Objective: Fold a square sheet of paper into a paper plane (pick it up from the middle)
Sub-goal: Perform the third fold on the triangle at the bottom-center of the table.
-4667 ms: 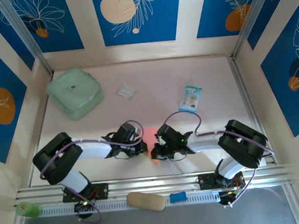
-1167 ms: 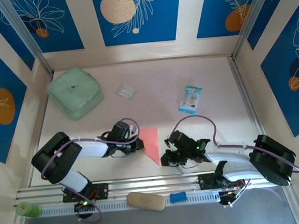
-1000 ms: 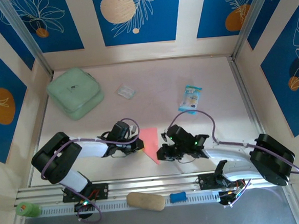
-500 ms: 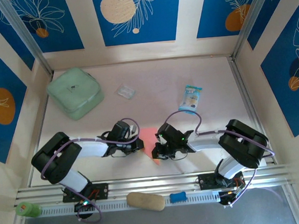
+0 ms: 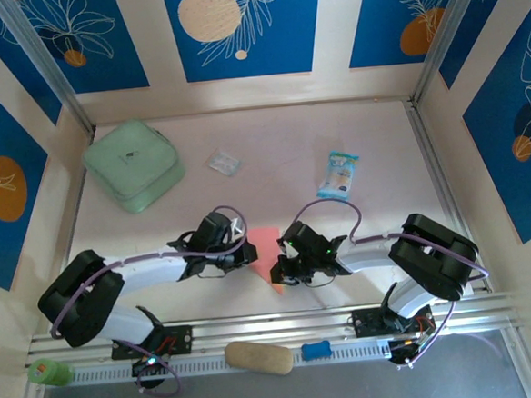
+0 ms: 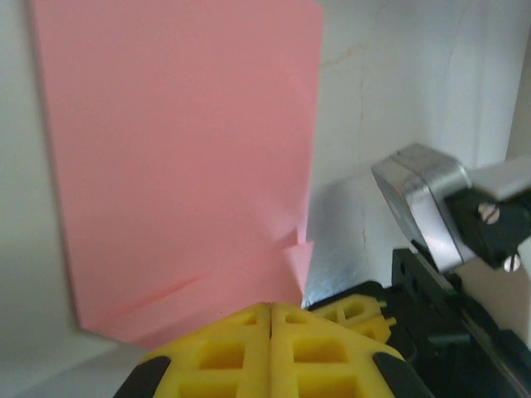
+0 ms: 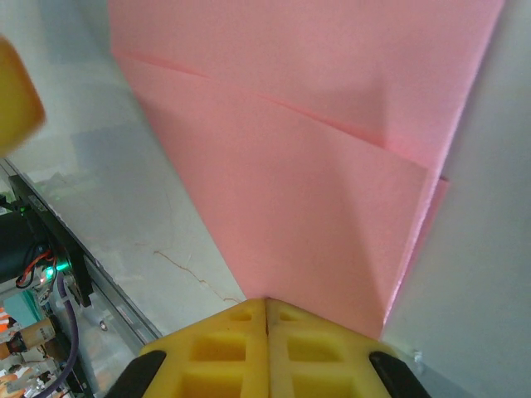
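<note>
Pink paper point(image 5: 265, 244) in right pincer point(image 7: 265, 301)

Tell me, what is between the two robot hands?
The folded pink paper lies between the left gripper and the right gripper, as the top view shows.

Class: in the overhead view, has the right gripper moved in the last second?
Yes. Against the snack packet, the right gripper shifted left, onto the pink paper.

White-and-black arms point(image 5: 152, 266), purple cables point(image 5: 326, 202), small green lights point(image 5: 292, 245), yellow grid-patterned tool fingers point(image 6: 217, 355).
</note>
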